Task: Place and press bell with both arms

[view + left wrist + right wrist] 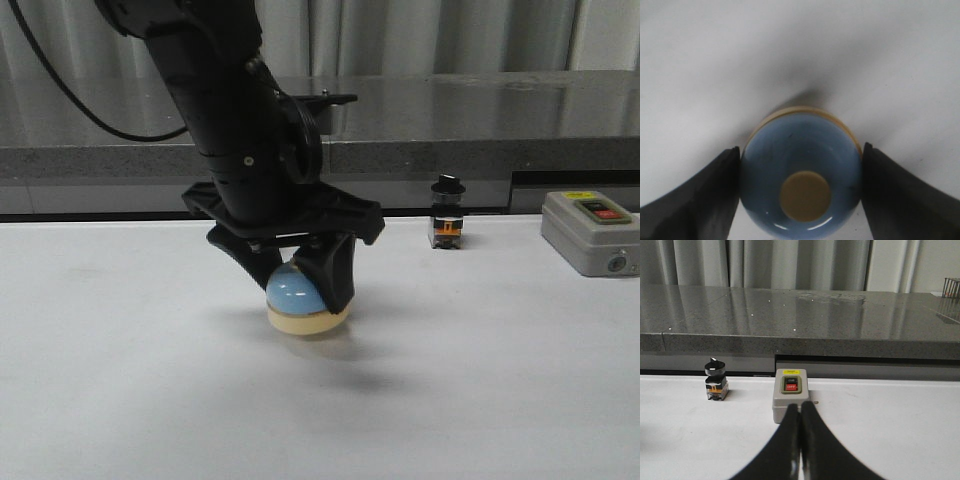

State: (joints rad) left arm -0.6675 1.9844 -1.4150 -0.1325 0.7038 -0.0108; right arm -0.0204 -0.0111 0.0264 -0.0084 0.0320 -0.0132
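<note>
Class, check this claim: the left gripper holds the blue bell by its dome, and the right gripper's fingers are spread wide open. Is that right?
Not quite. The left gripper does hold the bell by its dome, but the right gripper has its fingers closed together, as the right wrist view shows.

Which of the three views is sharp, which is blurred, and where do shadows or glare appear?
Front view: fairly sharp, soft shadow under the light-blue dome bell held by the left gripper. Left wrist view: soft, small glints on the dome. Right wrist view: background crisp, shut right gripper blurred, reflections on the grey stone counter.

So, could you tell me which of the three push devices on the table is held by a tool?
The light-blue bell, gripped by the left tool; the black selector switch and grey switch box stand untouched behind.
</note>
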